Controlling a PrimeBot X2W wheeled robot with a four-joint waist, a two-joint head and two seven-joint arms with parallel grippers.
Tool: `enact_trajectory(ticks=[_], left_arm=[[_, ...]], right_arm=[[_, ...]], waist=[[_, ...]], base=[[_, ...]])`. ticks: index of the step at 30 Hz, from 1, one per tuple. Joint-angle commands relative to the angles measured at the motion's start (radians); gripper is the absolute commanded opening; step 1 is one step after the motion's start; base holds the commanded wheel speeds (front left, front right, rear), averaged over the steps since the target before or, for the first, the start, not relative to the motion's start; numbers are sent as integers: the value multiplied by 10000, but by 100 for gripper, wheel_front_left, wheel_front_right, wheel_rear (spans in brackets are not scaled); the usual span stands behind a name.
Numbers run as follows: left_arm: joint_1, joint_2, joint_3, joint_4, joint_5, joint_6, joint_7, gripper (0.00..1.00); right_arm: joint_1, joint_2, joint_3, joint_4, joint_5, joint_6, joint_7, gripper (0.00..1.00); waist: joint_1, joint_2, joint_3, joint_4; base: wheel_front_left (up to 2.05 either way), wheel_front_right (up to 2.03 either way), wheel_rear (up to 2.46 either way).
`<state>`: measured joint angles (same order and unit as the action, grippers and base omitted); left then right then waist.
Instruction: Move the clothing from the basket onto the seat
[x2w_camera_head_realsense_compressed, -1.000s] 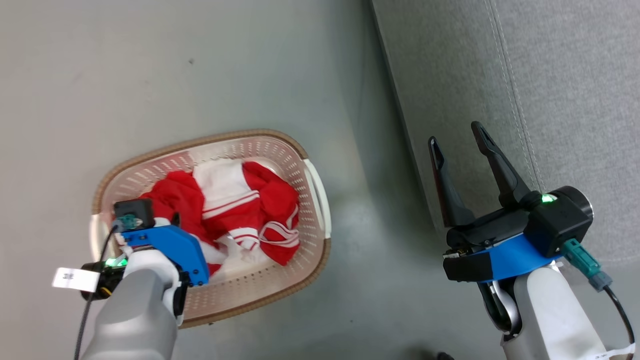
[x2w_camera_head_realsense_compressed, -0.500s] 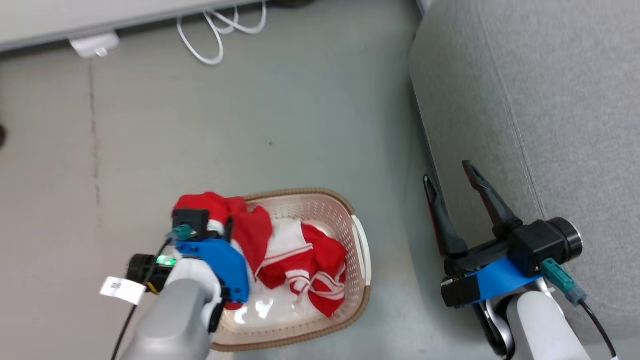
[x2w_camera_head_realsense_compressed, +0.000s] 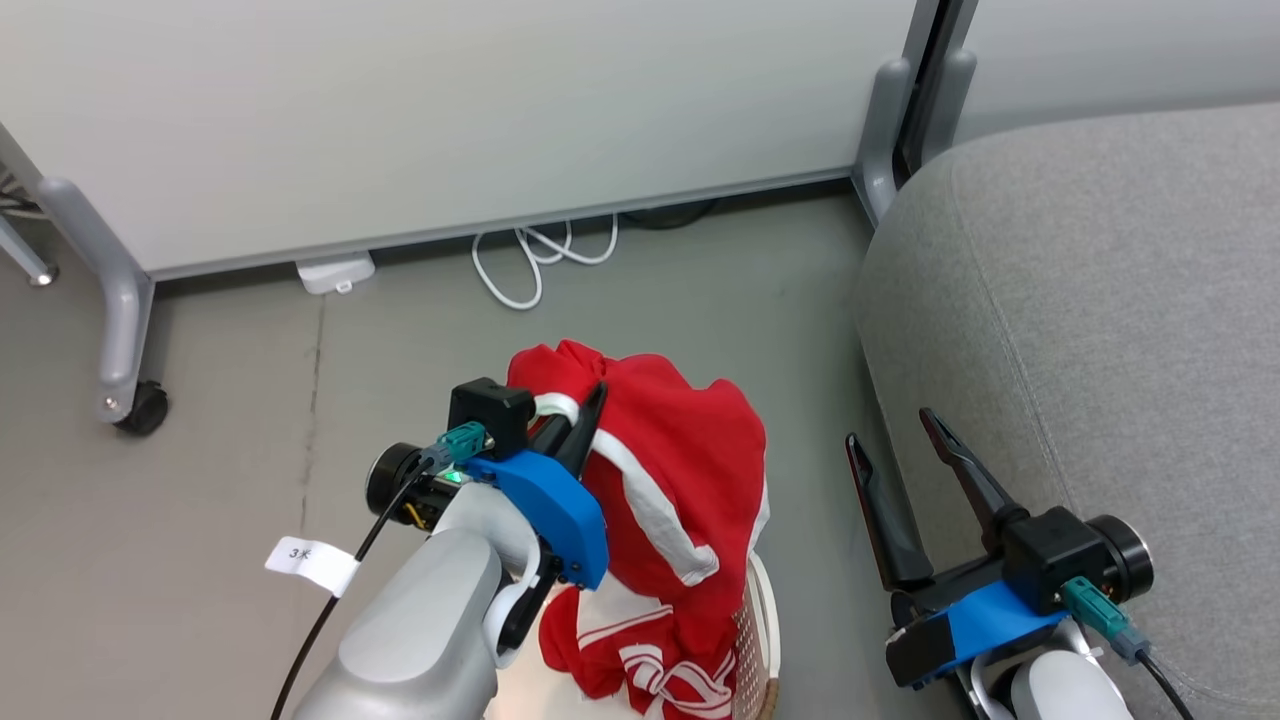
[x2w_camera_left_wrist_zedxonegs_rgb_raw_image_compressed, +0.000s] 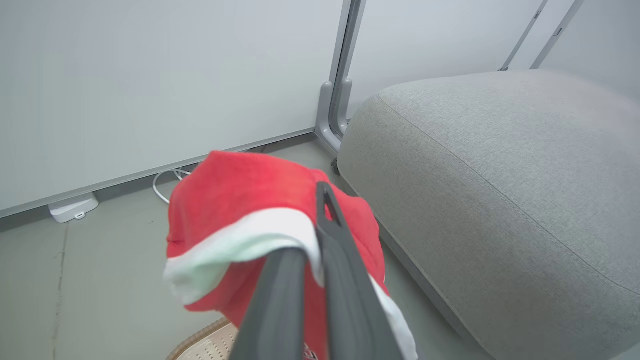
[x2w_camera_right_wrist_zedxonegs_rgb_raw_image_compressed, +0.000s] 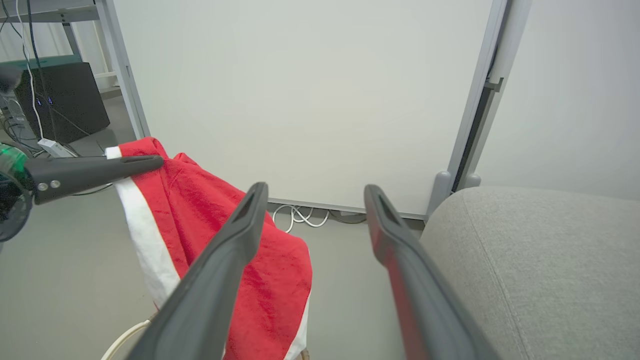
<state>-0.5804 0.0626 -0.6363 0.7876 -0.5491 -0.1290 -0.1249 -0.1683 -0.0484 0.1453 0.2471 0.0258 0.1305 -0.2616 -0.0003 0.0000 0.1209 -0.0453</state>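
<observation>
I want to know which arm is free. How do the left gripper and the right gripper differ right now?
The left gripper is shut on a red garment; the right gripper stands open and empty. The left gripper is above the basket, with the garment hanging from it; the right gripper is beside the left edge of the grey seat. Both are the same dark two-fingered design.
</observation>
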Motion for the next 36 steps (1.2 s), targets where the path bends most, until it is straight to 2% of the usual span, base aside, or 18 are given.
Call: enact_trajectory(ticks=[1,15,29,36], left_arm=[[-55,77,-70,-143,-86,-5,-18,0],[-1104,41,-624,-1496,-204,-2,291,0],[-1623,-49,-835,-1616,-475,48,342,0],[-1745,-69,-960,-1532,-558,58,308,0]], right_arm=[[122,-36,-3,18,-59,5,13,100],[356,-36,389,-102,4,5,465,100],[197,-36,1217,-111,229,5,851,100],[-291,-36,1846,194,842,5,1237,100]], waist=[[3,0,-246,34],[3,0,-949,-221],[3,0,-1093,-666],[3,0,-1057,-777]], base=[[0,0,0],[0,0,0],[0,0,0],[0,0,0]])
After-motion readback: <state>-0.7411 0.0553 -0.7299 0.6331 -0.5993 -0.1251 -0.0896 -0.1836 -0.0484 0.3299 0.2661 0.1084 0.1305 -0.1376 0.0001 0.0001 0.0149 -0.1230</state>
